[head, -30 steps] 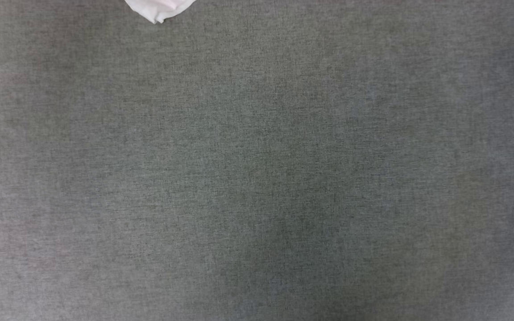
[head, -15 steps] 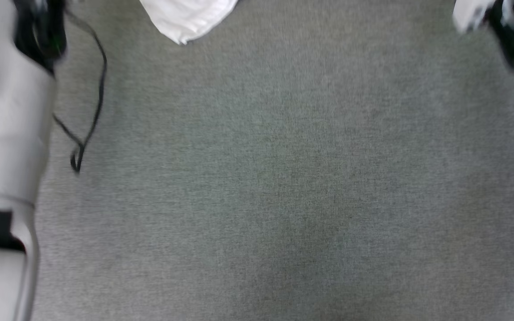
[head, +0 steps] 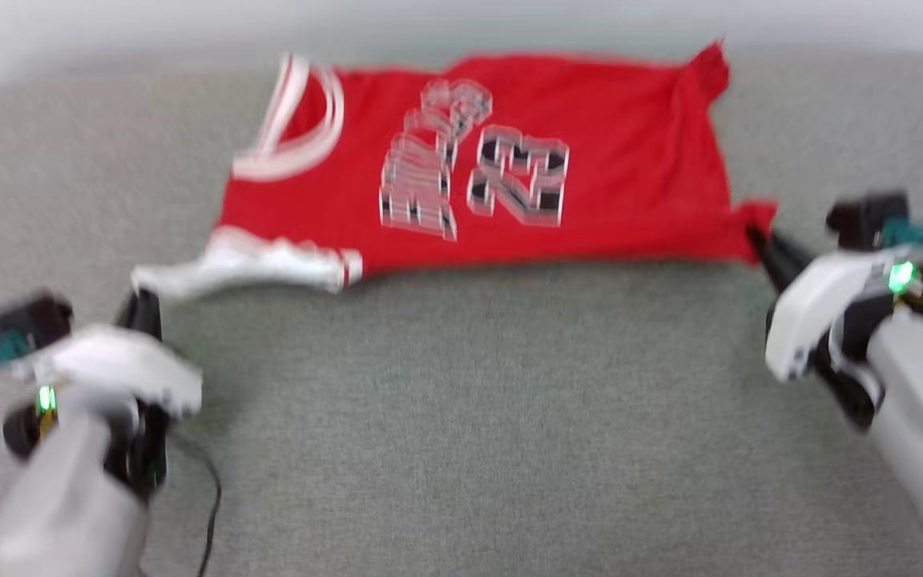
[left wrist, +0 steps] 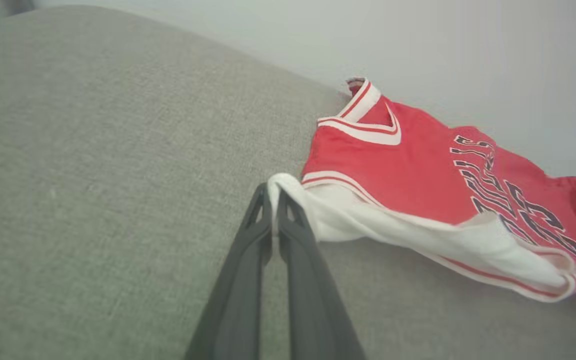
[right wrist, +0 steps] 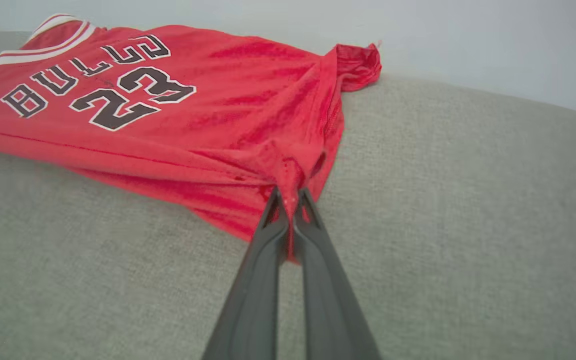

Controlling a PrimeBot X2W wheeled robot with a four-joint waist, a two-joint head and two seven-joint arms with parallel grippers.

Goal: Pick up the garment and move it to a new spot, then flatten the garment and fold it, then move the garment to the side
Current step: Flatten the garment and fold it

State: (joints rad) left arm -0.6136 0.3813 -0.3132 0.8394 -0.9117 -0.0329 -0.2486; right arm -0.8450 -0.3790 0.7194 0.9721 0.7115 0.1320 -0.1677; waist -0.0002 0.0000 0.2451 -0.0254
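Garment [head: 614, 200] lies spread, unfolded — you have the left gripper [left wrist: 273, 192] clenched on its white sleeve, the right gripper [right wrist: 290, 197] on a red corner; flattening, folding, setting aside remain.

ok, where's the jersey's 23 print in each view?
Head view: 23 print upper centre, on the red jersey, blurred.
Left wrist view: 23 print far right, mid-height, seen at a slant.
Right wrist view: 23 print upper left, just below BULLS.
Shared landmark: white-striped neck trim.
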